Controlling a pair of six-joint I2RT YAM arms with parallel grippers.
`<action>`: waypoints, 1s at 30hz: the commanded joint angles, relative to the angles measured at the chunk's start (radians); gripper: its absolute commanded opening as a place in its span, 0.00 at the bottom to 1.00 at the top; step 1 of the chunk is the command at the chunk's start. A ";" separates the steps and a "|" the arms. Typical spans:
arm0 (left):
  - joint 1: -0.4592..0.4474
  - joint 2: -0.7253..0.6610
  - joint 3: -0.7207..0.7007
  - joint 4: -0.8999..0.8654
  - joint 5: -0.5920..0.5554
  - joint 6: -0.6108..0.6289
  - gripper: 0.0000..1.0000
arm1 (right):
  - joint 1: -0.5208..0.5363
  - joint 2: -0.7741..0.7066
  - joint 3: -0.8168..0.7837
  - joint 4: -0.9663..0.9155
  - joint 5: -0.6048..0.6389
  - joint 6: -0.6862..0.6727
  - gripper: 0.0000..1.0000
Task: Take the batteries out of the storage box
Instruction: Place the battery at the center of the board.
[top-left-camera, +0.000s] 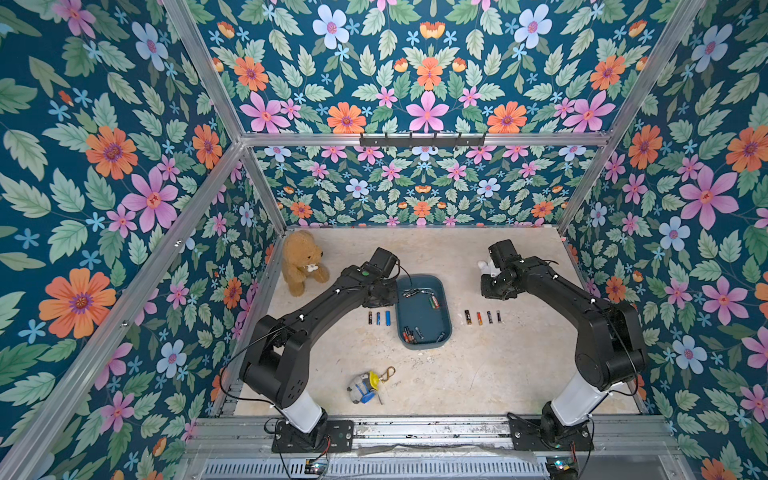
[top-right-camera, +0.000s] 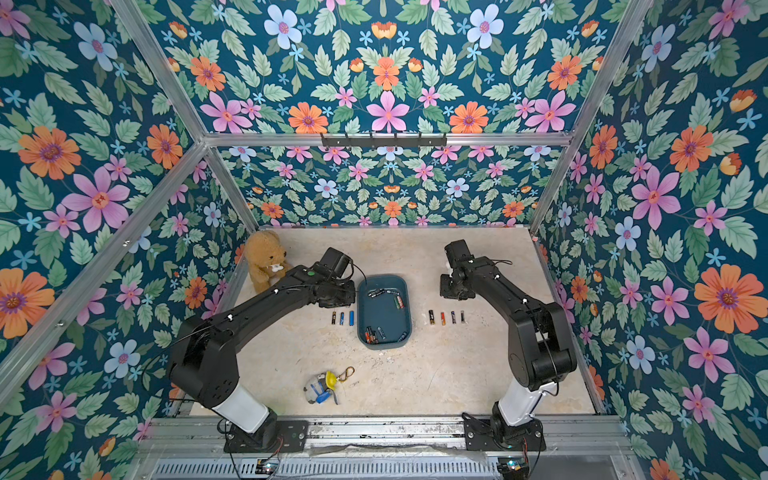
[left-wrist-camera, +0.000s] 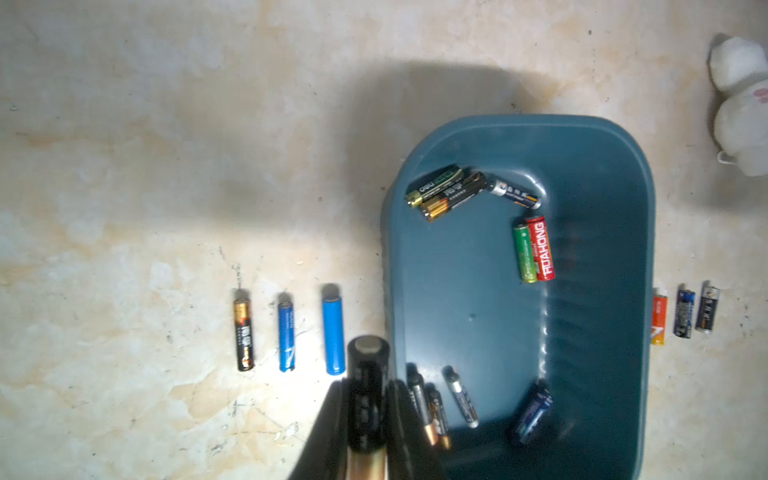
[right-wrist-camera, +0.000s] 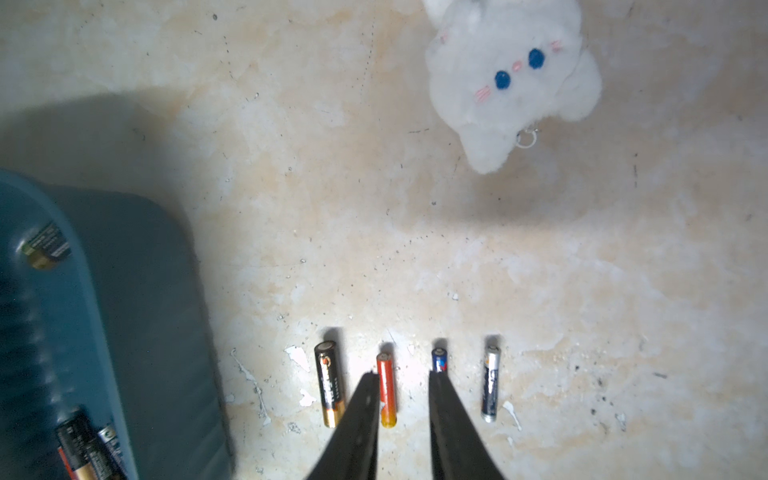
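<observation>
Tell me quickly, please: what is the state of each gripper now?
Left gripper: closed on a black battery.
Right gripper: open, holding nothing.

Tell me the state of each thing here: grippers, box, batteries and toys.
Left gripper, shut on a black-and-gold battery.
Right gripper, open, empty.
Storage box, lidless, loose batteries inside.
Three-battery row, lying on the table, left arm's side.
Four-battery row, lying on the table, right arm's side.
Teddy bear, sitting upright.
White plush cat, lying on the table.
</observation>
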 joint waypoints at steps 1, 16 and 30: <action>0.040 -0.031 -0.041 -0.016 -0.009 0.052 0.19 | 0.001 -0.007 -0.003 -0.010 0.005 -0.004 0.27; 0.198 -0.059 -0.204 0.045 0.016 0.161 0.19 | 0.002 0.000 0.001 -0.019 0.008 0.000 0.27; 0.229 -0.013 -0.238 0.109 0.032 0.200 0.19 | 0.001 0.006 0.008 -0.028 0.016 0.002 0.27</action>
